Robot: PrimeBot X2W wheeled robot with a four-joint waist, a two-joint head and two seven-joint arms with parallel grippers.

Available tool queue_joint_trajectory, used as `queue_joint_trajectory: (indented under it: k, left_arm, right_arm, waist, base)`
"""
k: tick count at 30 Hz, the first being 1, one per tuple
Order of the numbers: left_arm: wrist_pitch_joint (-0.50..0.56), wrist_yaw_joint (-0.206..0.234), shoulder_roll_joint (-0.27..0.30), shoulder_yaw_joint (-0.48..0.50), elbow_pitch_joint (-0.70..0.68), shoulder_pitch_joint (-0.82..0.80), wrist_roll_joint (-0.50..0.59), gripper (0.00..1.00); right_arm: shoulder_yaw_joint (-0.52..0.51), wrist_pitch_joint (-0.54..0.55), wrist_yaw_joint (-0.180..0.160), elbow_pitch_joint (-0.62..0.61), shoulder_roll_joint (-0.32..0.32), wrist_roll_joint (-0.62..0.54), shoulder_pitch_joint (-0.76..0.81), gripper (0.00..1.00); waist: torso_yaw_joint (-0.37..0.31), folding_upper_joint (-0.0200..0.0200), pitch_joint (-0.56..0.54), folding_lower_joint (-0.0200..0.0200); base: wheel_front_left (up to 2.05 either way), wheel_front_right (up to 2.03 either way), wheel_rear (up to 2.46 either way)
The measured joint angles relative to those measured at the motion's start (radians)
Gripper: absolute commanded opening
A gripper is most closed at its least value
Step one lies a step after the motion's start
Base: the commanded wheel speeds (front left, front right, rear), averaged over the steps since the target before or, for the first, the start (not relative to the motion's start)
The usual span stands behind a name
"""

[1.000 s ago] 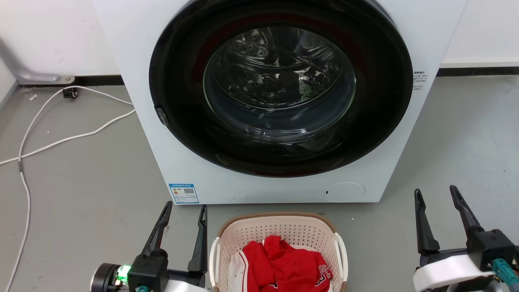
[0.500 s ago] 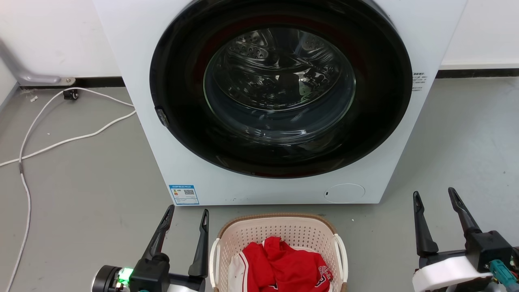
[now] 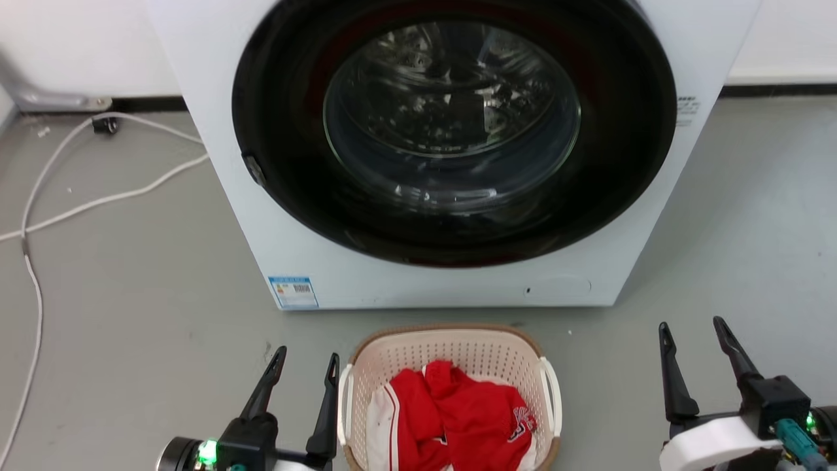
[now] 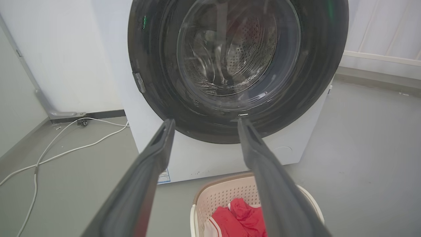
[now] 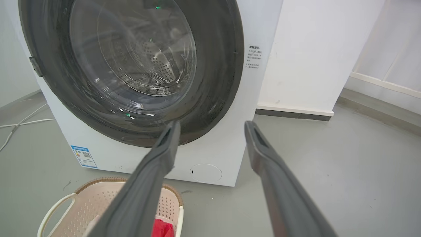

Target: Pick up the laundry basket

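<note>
On the grey floor (image 3: 131, 314) in front of the washing machine (image 3: 425, 288), the head view shows me the laundry basket (image 3: 458, 347) sitting flat with a red garment (image 3: 471, 412) heaped inside. The left gripper (image 3: 308, 353) hangs just beside the basket's left handle (image 3: 343, 405) with its fingers spread and nothing between them. I cannot tell whether the nearer finger touches the plastic. The right gripper (image 3: 690, 322) is also spread and empty, and it is well apart from the right handle (image 3: 556, 399), with bare floor between. A white cable (image 3: 124, 194) trails off to the left, away from the work.

From the left wrist, the left gripper (image 4: 205, 121) points at the machine's dark door rather than down. The basket (image 4: 223, 194) lies low in the view and is partly hidden behind one finger, with the red garment (image 4: 236, 217) showing inside it.

From the right wrist, the right gripper (image 5: 212, 123) is likewise parted and aimed at the machine. The basket (image 5: 98, 197) sits off at the lower left, and one white handle (image 5: 52, 210) is plain to see.

By my reckoning the task is barely begun. The arms flank the basket, but nothing is gripped and nothing is lifted. I judge that the right arm has to come in to its handle and both claws have to drop to rim level. Then each needs to close on a handle, and both arms must raise together so the load stays level.
</note>
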Motion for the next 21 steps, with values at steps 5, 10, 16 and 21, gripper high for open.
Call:
queue_joint_trajectory:
  k: [5, 10, 16, 21]
  left_arm:
    - [0.000, -0.011, -0.004, 0.008, 0.060, -0.073, 0.000, 1.00]
    - [0.000, -0.026, -0.006, 0.013, 0.156, -0.171, -0.001, 1.00]
    - [0.000, -0.048, -0.006, 0.020, 0.309, -0.338, -0.009, 1.00]
    - [0.000, -0.064, 0.012, 0.017, 0.444, -0.458, 0.000, 1.00]
  right_arm:
    - [0.009, 0.005, 0.000, 0.061, 0.000, 0.004, -0.069, 1.00]
    - [0.024, 0.034, 0.000, 0.148, -0.001, 0.009, -0.159, 1.00]
    - [0.043, 0.083, 0.000, 0.270, -0.001, 0.020, -0.292, 1.00]
    - [0.044, 0.137, 0.000, 0.399, -0.001, 0.036, -0.394, 1.00]
  waist:
    - [-0.001, 0.0000, 0.083, 0.0000]
    - [0.000, 0.0000, 0.191, 0.0002]
    - [0.002, 0.0000, 0.328, 0.0002]
    - [0.003, 0.0000, 0.429, 0.0003]
  base:
    - [0.00, 0.00, 0.00]
    - [0.00, 0.00, 0.00]
    - [0.00, 0.00, 0.00]
    - [0.00, 0.00, 0.00]
